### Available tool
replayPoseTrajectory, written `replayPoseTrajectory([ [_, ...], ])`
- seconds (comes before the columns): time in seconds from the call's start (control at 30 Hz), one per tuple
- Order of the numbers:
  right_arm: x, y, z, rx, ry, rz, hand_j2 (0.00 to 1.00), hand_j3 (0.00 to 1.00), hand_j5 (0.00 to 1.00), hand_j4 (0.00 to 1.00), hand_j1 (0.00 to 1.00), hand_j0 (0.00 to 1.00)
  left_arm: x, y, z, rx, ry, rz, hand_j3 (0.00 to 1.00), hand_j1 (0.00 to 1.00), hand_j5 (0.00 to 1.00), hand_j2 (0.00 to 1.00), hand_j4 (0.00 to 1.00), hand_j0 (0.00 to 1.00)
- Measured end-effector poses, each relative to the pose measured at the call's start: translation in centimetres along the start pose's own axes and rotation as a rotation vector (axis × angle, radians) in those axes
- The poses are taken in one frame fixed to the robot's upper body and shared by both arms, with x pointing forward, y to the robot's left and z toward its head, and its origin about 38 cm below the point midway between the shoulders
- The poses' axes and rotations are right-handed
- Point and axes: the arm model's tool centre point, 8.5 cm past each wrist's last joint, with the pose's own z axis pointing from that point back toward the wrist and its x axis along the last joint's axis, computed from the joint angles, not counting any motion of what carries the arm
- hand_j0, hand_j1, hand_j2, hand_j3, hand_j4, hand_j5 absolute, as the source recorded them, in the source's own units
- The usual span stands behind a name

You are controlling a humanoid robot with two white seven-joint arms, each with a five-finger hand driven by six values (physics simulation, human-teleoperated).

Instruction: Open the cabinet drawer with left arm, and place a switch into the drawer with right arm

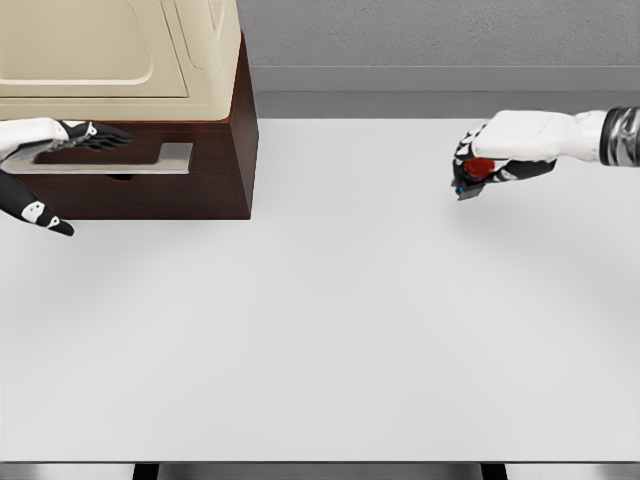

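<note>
Switch [478,170] first: you have it at the right of the frame, a little above mid-height, pinched in the right hand [500,152] with the fingers curled round it. It reads as a small dark block with a rounded red knob on top and a speck of teal at one corner; its lower edge pokes out under the fingers. Whether it is clear of the table [330,330] or just resting on it, you cannot tell from this view.

So the pick looks done, and the carry across to the upper left is what remains for that arm. The cabinet [140,110] sits well apart from the switch, in the upper left corner.

On that side, the left hand [55,150] is at the drawer [150,190]. Its dark fingers [95,135] are held out straight and close together above the grey handle [150,158], with the thumb dropped low and away. That looks like a hand still open around the bar rather than a closed grip.

The drawer front is dark reddish-brown, wood-like, flat and matte. The handle is a pale grey slab, long and straight. Above it the cabinet body is cream, smooth, with rounded moulded panels. The table is plain matte white.

How far the drawer has come out is hard to judge; no open cavity shows, so treat the pull as unfinished and the placing as not yet begun.
</note>
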Motion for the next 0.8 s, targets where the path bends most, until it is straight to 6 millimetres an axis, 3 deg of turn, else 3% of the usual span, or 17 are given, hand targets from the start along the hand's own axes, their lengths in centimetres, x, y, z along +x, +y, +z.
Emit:
replayPoseTrajectory([
  [0.43,3.4,-1.1,-0.7,-0.021,-0.114,0.032,0.47,0.47,0.47,0.47,0.47,0.47,-2.2,-0.1,-1.3,0.007,0.050,0.048,1.00,1.00,1.00,1.00,1.00,1.00],
  [0.8,5.8,-2.1,-0.8,-0.046,-0.195,0.049,0.47,0.47,0.47,0.47,0.47,0.47,-1.9,-0.5,-2.7,-0.004,0.023,0.056,1.00,1.00,1.00,1.00,1.00,1.00],
])
